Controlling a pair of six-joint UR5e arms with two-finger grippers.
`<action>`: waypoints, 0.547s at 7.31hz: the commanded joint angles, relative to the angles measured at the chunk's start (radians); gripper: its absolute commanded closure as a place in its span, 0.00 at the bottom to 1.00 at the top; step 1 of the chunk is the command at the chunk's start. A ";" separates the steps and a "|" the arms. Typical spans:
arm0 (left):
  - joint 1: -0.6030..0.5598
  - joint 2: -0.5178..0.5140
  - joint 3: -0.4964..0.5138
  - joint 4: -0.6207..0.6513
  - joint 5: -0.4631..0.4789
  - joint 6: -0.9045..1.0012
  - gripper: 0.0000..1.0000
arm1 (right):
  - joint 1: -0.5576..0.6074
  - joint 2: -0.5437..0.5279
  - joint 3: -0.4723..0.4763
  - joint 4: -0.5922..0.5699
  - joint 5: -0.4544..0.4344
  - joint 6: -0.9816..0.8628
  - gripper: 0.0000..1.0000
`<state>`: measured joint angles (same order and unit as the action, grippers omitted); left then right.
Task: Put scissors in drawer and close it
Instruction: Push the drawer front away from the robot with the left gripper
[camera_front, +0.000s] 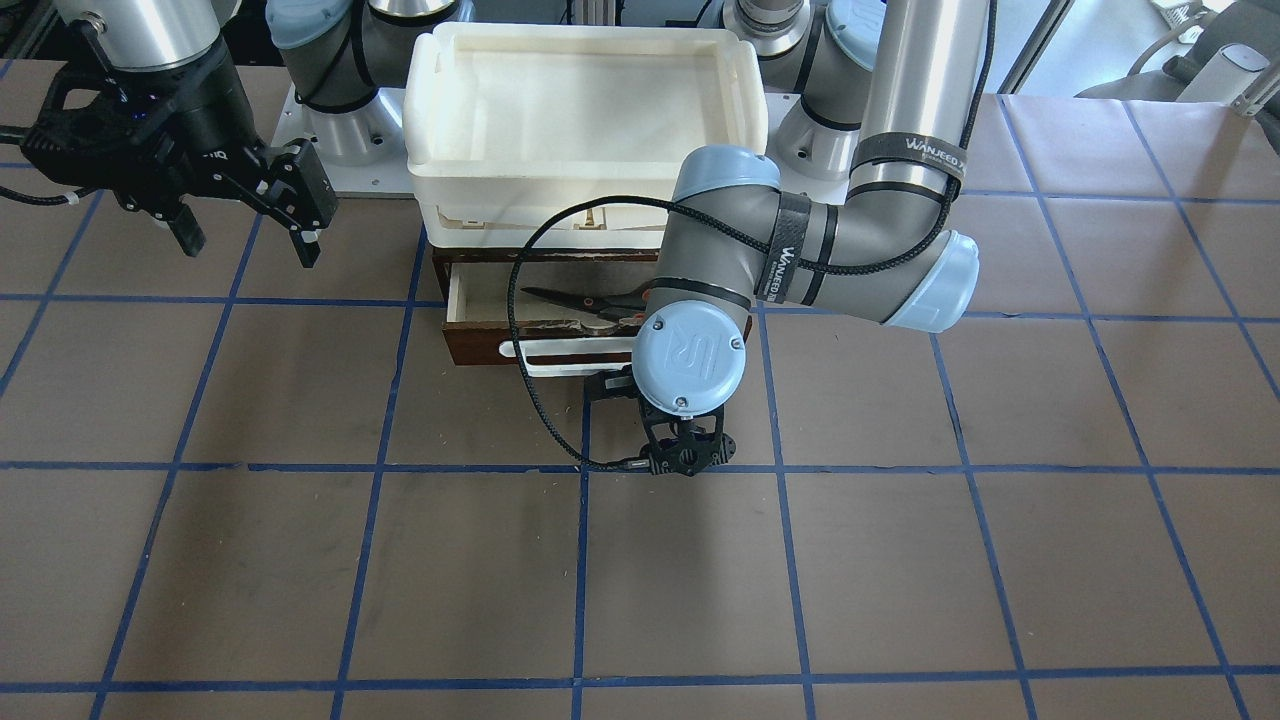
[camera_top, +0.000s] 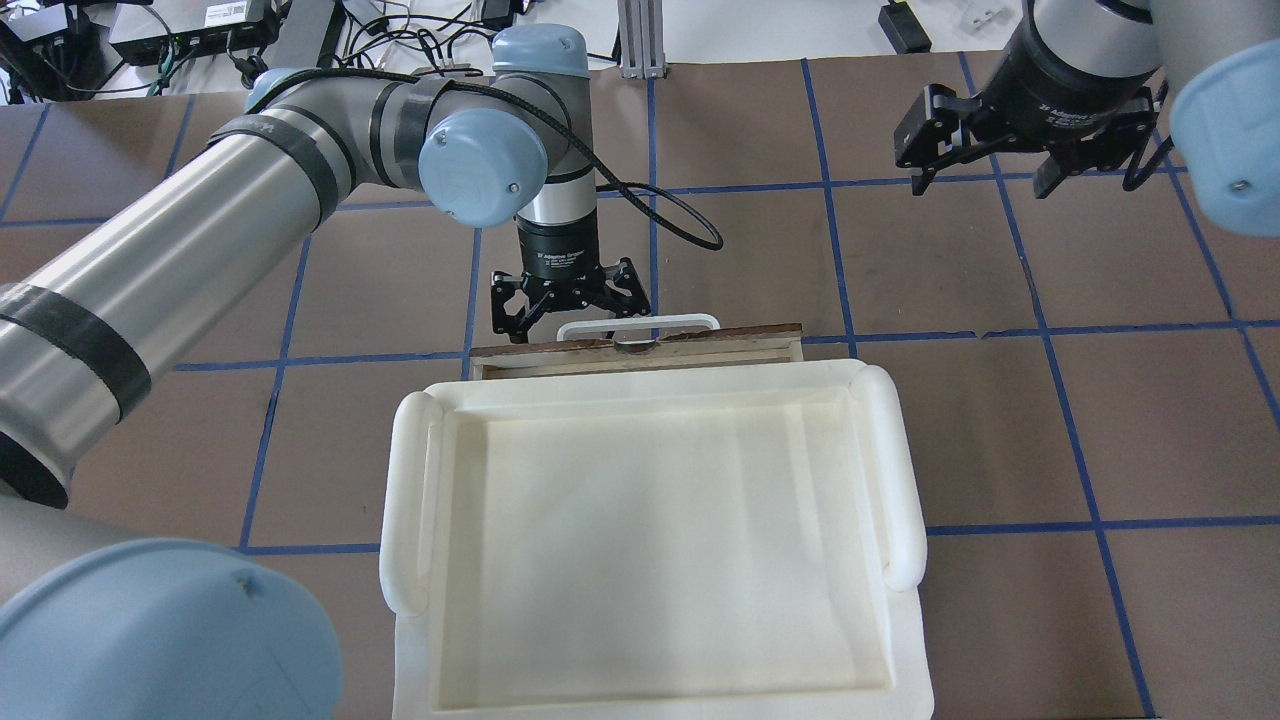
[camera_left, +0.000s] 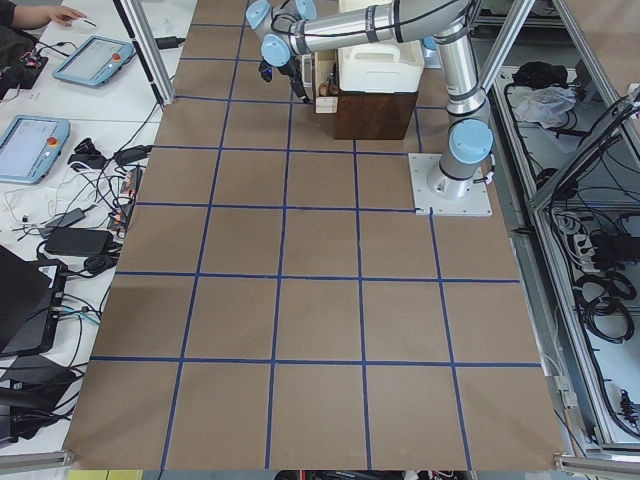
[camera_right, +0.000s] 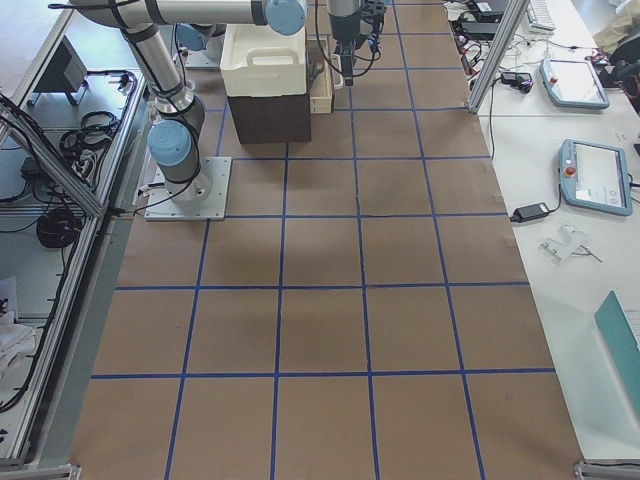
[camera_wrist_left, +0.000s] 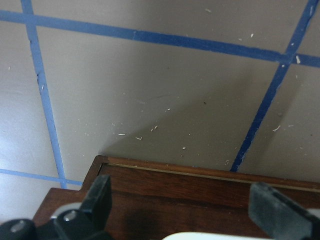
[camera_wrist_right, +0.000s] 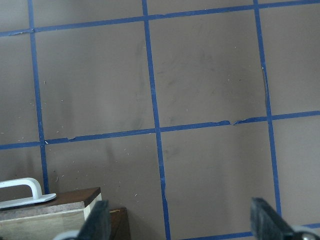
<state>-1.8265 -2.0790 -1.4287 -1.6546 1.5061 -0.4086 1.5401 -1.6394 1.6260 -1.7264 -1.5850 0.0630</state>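
Note:
The dark brown drawer (camera_front: 478, 340) stands partly pulled out under the cream tray, its pale inside showing. The scissors (camera_front: 565, 298) lie inside it, blades toward the view's left, with the grey and orange handles partly under the left arm's wrist. The white bar handle (camera_front: 555, 357) is on the drawer's front. My left gripper (camera_top: 570, 305) is open and empty, pointing down just in front of the drawer front and handle (camera_top: 638, 324). In the left wrist view its fingers (camera_wrist_left: 99, 196) frame the dark front (camera_wrist_left: 165, 192). My right gripper (camera_front: 245, 235) is open and empty, off to the side above the table.
A large cream-white plastic tray (camera_front: 430, 130) sits on top of the drawer's cabinet and hides the scissors in the overhead view (camera_top: 400, 480). The left arm's black cable (camera_front: 520, 400) loops in front of the drawer. The brown table has blue tape lines (camera_front: 580, 560).

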 joint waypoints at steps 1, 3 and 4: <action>0.030 -0.004 0.013 0.015 0.002 0.013 0.00 | 0.000 0.001 0.000 -0.004 0.000 0.000 0.00; 0.049 0.005 0.054 0.024 0.000 0.014 0.00 | 0.000 0.001 0.000 -0.005 0.002 0.000 0.00; 0.049 0.013 0.060 0.025 -0.003 0.014 0.00 | 0.000 0.001 0.000 -0.005 0.002 0.000 0.00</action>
<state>-1.7812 -2.0746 -1.3841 -1.6319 1.5059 -0.3948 1.5401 -1.6384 1.6260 -1.7312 -1.5836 0.0629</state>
